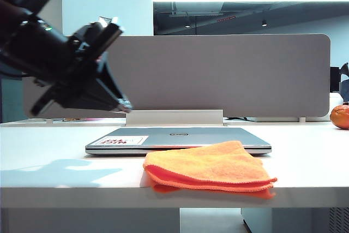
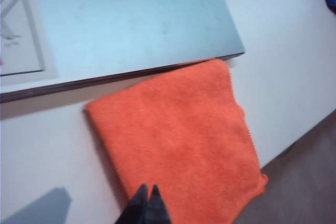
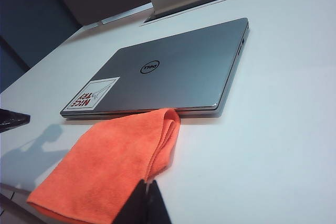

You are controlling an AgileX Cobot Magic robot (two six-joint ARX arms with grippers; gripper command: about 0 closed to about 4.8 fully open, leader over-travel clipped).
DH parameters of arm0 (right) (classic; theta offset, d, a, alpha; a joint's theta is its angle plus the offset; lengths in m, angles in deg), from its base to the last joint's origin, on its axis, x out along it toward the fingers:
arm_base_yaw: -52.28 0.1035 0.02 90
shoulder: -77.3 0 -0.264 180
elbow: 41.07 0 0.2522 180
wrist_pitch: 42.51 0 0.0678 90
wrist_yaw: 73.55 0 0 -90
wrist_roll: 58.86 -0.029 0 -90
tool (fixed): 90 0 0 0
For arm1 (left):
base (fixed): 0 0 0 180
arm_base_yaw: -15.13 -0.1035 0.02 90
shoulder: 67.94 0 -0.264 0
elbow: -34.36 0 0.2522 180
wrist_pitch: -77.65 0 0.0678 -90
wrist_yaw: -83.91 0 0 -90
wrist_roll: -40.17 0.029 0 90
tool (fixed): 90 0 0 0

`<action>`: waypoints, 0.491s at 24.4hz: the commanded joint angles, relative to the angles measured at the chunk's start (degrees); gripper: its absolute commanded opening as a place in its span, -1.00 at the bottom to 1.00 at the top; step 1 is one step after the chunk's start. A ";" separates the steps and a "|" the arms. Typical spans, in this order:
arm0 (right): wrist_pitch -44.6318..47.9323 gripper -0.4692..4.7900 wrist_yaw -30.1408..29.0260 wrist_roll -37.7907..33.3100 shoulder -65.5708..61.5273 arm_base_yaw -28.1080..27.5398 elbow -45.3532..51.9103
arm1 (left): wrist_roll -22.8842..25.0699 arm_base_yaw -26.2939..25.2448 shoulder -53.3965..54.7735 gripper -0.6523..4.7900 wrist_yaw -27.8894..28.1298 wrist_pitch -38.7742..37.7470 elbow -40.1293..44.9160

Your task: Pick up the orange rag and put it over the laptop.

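Note:
The orange rag (image 1: 210, 167) lies folded on the white table, in front of the laptop (image 1: 180, 136), with its far corner touching the laptop's front edge. The closed silver laptop (image 3: 173, 72) lies flat and carries a white sticker (image 3: 92, 95). My left gripper (image 1: 124, 104) hangs shut in the air, left of the laptop and above the table. In the left wrist view its tips (image 2: 148, 188) sit over the near side of the rag (image 2: 178, 140), holding nothing. My right gripper (image 3: 148, 183) is shut and empty, beside the rag (image 3: 115, 166), and is out of the exterior view.
A grey divider panel (image 1: 218, 75) on a white base (image 1: 174, 117) stands behind the laptop. A round glossy orange object (image 1: 341, 116) sits at the far right. The rag reaches the table's front edge (image 1: 82, 189).

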 commanded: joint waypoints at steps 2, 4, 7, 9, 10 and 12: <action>1.03 -0.84 -0.04 0.04 0.07 -0.02 0.22 | -0.96 0.57 3.67 -0.78 -0.04 -2.01 -3.43; 1.03 -0.84 -0.02 0.04 0.07 -0.02 0.22 | -1.92 0.57 4.74 -0.78 -0.15 -2.71 -4.11; 1.03 -0.84 -0.02 0.04 0.07 -0.02 0.22 | -1.97 0.57 5.66 -0.72 -0.76 -4.28 -4.39; 1.03 -0.84 -0.02 0.04 0.07 -0.02 0.22 | -2.10 0.57 6.14 -0.43 -1.20 -5.11 -4.39; 1.03 -0.84 -0.02 0.04 0.07 -0.02 0.22 | -2.10 0.57 6.58 -0.15 -1.07 -6.05 -4.39; 1.03 -0.84 0.00 0.04 0.07 -0.04 0.22 | -2.12 0.57 7.15 -0.07 -1.14 -6.49 -4.39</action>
